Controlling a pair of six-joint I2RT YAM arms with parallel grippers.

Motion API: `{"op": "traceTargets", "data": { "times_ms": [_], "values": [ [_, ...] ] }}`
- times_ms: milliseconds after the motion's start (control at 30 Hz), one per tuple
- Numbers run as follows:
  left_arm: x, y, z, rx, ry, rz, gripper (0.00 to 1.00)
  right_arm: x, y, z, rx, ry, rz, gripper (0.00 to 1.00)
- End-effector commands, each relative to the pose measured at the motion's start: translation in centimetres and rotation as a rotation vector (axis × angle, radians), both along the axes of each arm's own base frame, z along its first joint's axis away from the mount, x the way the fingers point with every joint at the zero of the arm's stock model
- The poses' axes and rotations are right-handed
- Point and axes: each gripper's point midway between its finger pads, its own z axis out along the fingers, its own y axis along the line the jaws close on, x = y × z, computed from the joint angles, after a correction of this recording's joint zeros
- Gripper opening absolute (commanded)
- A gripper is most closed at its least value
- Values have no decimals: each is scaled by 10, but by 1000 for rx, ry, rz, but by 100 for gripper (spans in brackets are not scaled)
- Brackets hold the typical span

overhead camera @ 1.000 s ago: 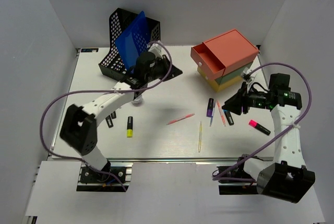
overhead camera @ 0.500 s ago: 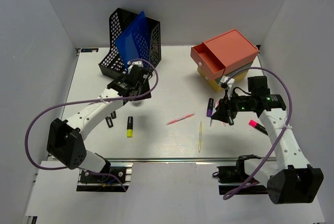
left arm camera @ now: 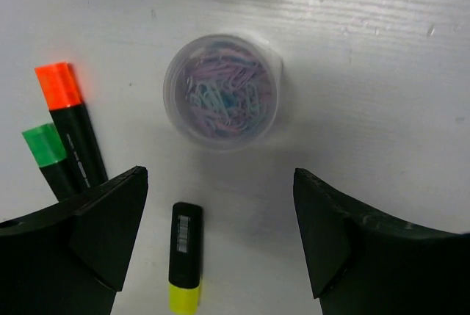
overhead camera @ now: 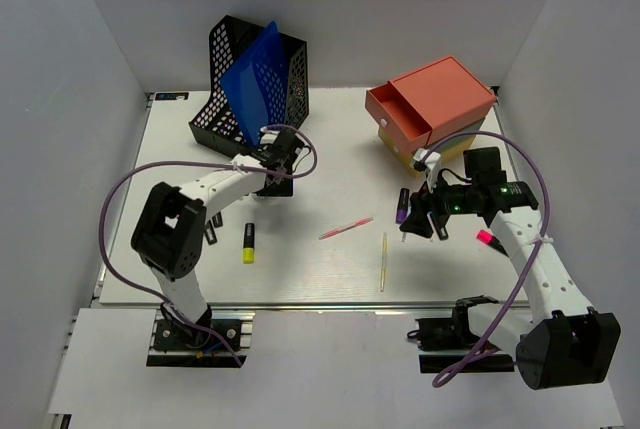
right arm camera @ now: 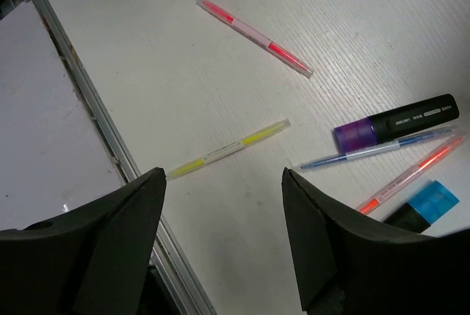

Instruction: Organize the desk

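The white desk [overhead camera: 330, 274] carries scattered stationery. My left gripper [left arm camera: 219, 183] is open just short of a clear round tub of paper clips [left arm camera: 222, 91]; nothing is between its fingers. Orange [left arm camera: 70, 120], green [left arm camera: 51, 157] and yellow [left arm camera: 183, 256] highlighters lie around it. From above, the left gripper [overhead camera: 272, 177] hovers by the black file holder [overhead camera: 250, 99]. My right gripper [right arm camera: 222, 175] is open and empty over a yellow pen [right arm camera: 228, 148], with a pink pen [right arm camera: 253, 36], a purple marker [right arm camera: 396, 122] and a blue pen [right arm camera: 374, 150] beyond. In the top view the right gripper [overhead camera: 415, 221] sits beside the purple marker [overhead camera: 402, 205].
A blue folder [overhead camera: 250, 79] leans in the file holder at the back left. A stacked drawer box [overhead camera: 430, 109] with its top drawer pulled out stands at the back right. A pink highlighter [overhead camera: 490, 239] lies left of the right forearm. The desk's metal rail [right arm camera: 110, 146] runs close under the right gripper.
The left gripper has gone from shut to wide open and the left arm has folded in. The right arm has moved left over the pens, and its jaws have spread wider.
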Motion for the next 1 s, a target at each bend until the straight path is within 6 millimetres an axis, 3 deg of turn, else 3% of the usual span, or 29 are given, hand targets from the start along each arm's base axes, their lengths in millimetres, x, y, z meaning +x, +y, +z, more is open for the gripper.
{"op": "traceTargets", "data": {
  "times_ms": [0, 400, 633, 733, 800, 833, 967],
  "values": [
    [31, -6, 19, -18, -88, 2, 90, 4, 1, 4, -2, -29, 0, 70],
    [51, 8, -11, -72, -44, 24, 87, 8, -2, 6, -19, -38, -11, 71],
    [50, -2, -14, -129, -48, -10, 70, 12, -1, 7, -14, -33, -11, 71],
    [45, -4, -22, -142, -24, -20, 60, 12, 0, 8, -14, -33, -8, 71],
    [40, -4, -25, -152, -13, -30, 45, 13, -1, 9, -16, -38, -11, 71],
    [39, -6, -25, -164, -9, -39, 32, 13, -1, 9, -18, -42, -7, 71],
    [30, -21, -15, -201, 1, -131, 10, 14, -2, 12, -20, -50, -10, 69]
  ]
}}
